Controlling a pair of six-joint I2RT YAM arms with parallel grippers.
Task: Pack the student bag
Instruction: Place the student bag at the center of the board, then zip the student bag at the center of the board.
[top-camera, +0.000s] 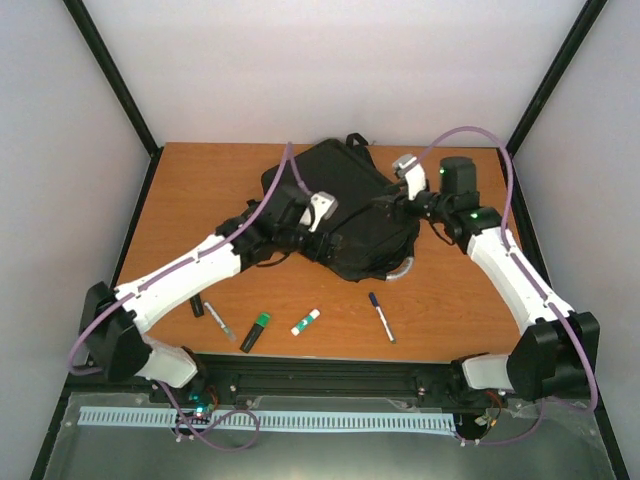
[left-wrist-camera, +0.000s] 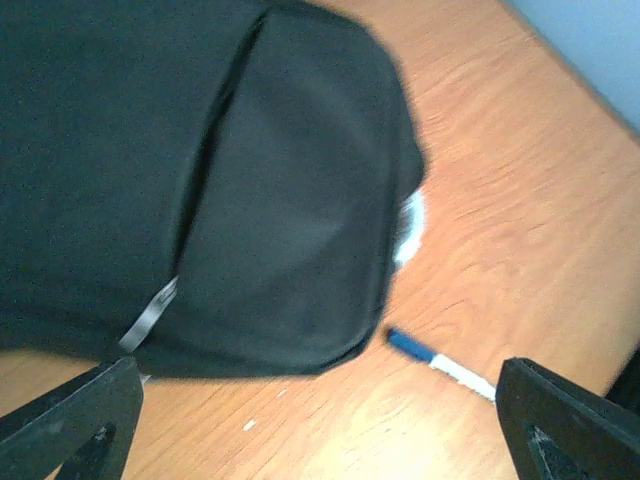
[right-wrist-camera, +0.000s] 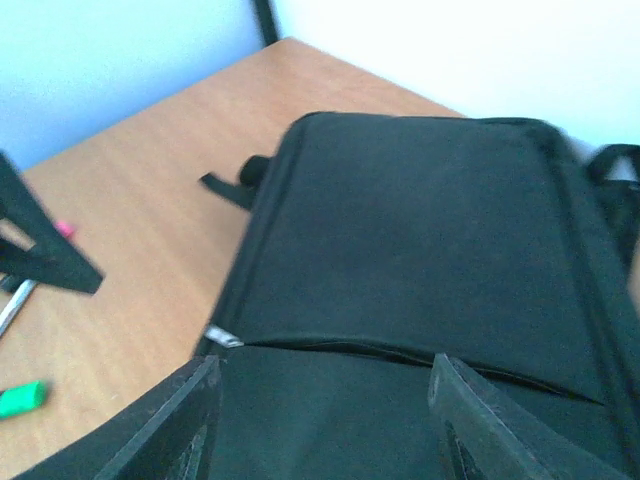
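The student bag (top-camera: 345, 200) lies flat in the middle of the wooden table, a large black backpack with its grey handle loop (top-camera: 402, 270) at the near edge. My left gripper (top-camera: 318, 232) hovers at the bag's near left side. In the left wrist view its fingers (left-wrist-camera: 70, 420) stand wide open over the bag's edge, with nothing between them. My right gripper (top-camera: 396, 200) is over the bag's right side. Its fingers (right-wrist-camera: 165, 425) are open above the black fabric (right-wrist-camera: 420, 250), near the zip's silver pull (right-wrist-camera: 222, 337), holding nothing.
Along the near strip of table lie a black marker (top-camera: 197, 306), a silver pen (top-camera: 220, 324), a green highlighter (top-camera: 256, 331), a glue stick (top-camera: 306, 321) and a blue-capped pen (top-camera: 381, 316). That pen (left-wrist-camera: 440, 362) shows just past the bag's corner. White walls enclose the table.
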